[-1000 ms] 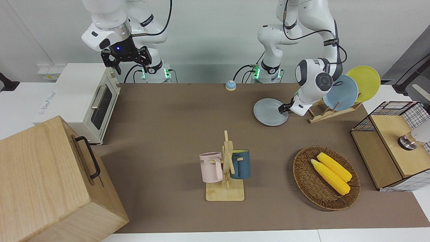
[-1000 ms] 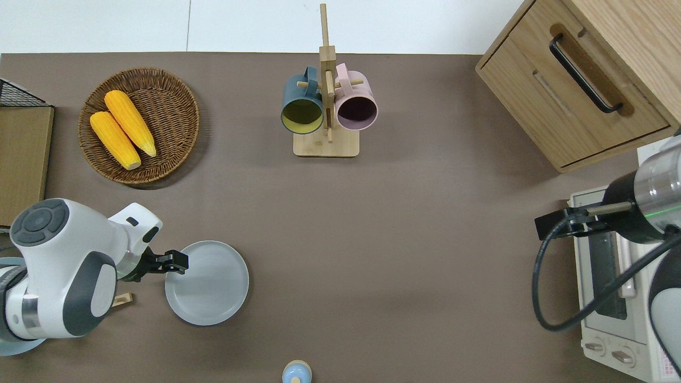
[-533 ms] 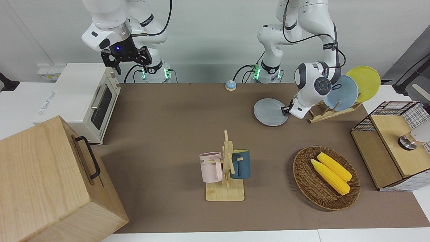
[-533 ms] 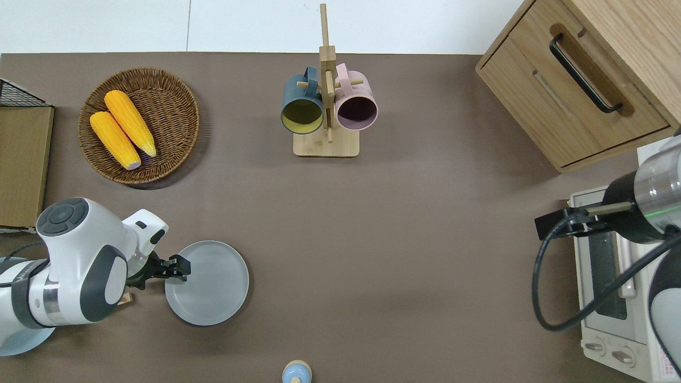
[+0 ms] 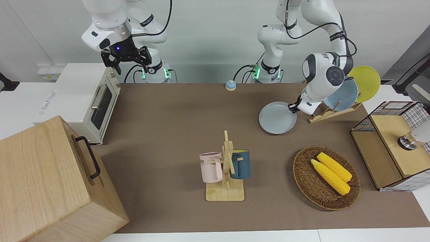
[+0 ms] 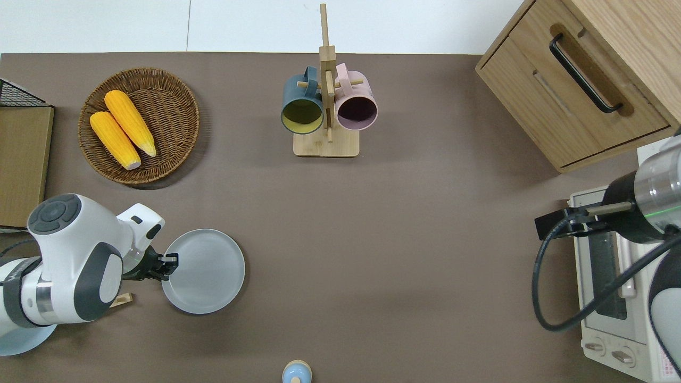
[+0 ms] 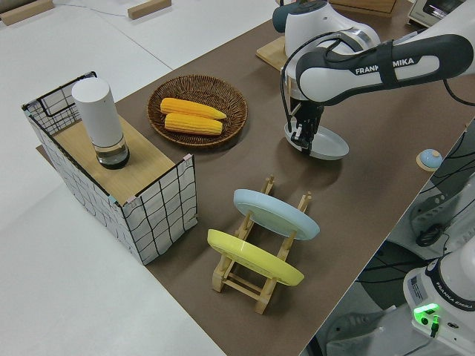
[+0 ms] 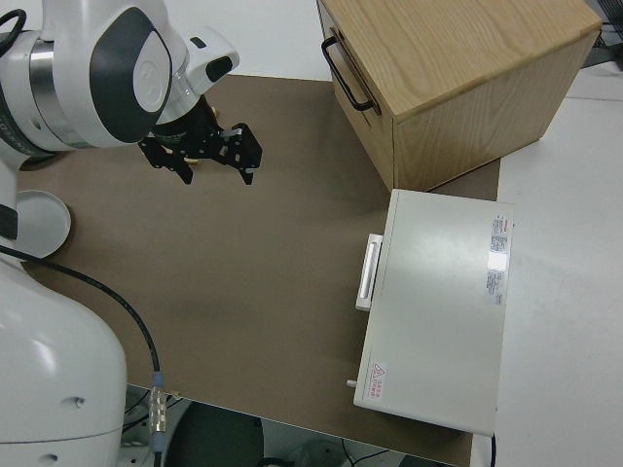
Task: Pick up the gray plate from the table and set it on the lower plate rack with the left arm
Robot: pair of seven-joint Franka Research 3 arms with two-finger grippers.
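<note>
The gray plate [image 5: 277,117] is held by its rim in my left gripper [image 5: 292,107], which is shut on it. The plate hangs slightly tilted just above the brown table, as the left side view [image 7: 326,144] shows. In the overhead view the left gripper [image 6: 169,263] grips the plate [image 6: 205,271] at its edge toward the left arm's end of the table. The lower plate rack [image 5: 331,112] stands beside it, holding a sky-blue plate [image 5: 342,94] and a yellow plate [image 5: 366,82]; in the left side view the rack [image 7: 249,282] has free slots at its end nearest the gray plate. The right arm is parked, its gripper [image 8: 200,161] open.
A wicker basket [image 5: 304,174] with two corn cobs lies farther from the robots than the rack. A mug stand [image 5: 225,191] holds a pink and a blue mug at mid-table. A wire-sided box [image 5: 386,161], a toaster oven [image 5: 80,97], a wooden cabinet [image 5: 50,188] and a small bell [image 5: 230,85] stand around.
The left gripper closed on the plate's rim and raised it off the table; plate and gripper shifted slightly away from the robots. The right arm has not moved.
</note>
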